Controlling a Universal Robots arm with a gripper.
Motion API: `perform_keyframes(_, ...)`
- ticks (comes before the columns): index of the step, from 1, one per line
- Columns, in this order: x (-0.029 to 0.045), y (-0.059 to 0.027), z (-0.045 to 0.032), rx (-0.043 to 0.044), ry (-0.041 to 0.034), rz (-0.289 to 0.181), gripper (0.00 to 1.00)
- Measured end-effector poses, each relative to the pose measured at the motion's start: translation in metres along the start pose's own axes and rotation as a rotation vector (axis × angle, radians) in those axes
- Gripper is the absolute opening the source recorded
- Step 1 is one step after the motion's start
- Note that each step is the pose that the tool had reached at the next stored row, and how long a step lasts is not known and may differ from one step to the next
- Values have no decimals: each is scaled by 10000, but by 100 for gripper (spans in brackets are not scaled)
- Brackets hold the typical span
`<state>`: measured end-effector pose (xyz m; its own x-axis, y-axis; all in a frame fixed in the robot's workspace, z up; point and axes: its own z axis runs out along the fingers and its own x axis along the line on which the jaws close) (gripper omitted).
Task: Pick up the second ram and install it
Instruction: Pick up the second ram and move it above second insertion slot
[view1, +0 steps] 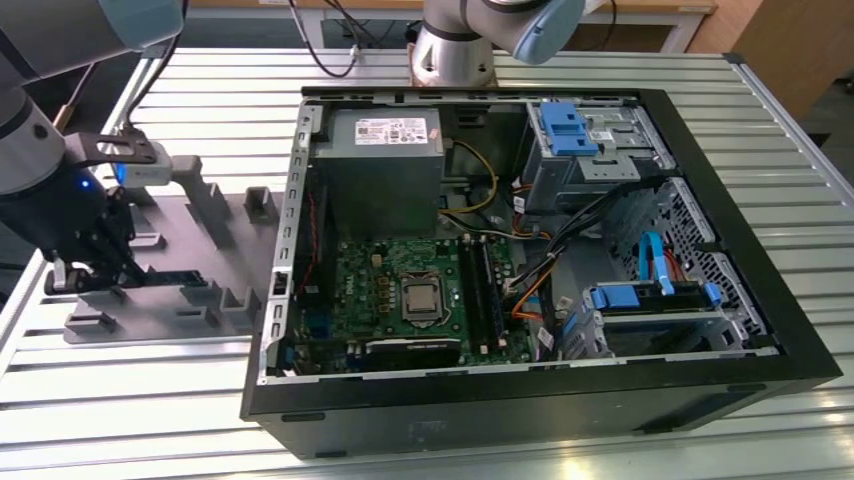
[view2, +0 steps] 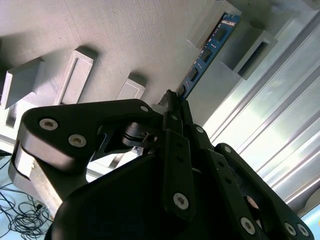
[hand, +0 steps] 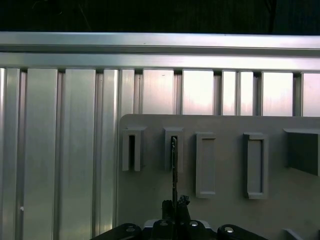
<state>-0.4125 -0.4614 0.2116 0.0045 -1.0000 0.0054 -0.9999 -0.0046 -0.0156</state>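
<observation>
The second ram (view2: 207, 52) is a thin blue stick with dark chips. It stands on edge with its far end in a slot of the grey holder plate (view2: 125, 40). In the first wrist view the ram (hand: 174, 167) shows edge-on as a thin dark line running into one slot block. My gripper (view2: 174, 100) has its black fingers closed on the near end of the stick. In the exterior view my gripper (view1: 83, 272) hangs low over the grey holder plate (view1: 200, 250), at the exterior view's left of the open computer case (view1: 534, 400).
Inside the case lie the green motherboard (view1: 360, 280) with long black slot rails (view1: 478, 295), a grey power supply (view1: 380, 165), blue drive brackets (view1: 574, 125) and loose cables. The holder carries several raised slot blocks (hand: 254, 165). Ribbed aluminium table (view1: 200, 400) surrounds everything.
</observation>
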Motion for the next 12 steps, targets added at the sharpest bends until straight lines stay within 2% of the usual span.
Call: perform_keyframes(12, 0, -1, -40, 1, -1, 0, 14)
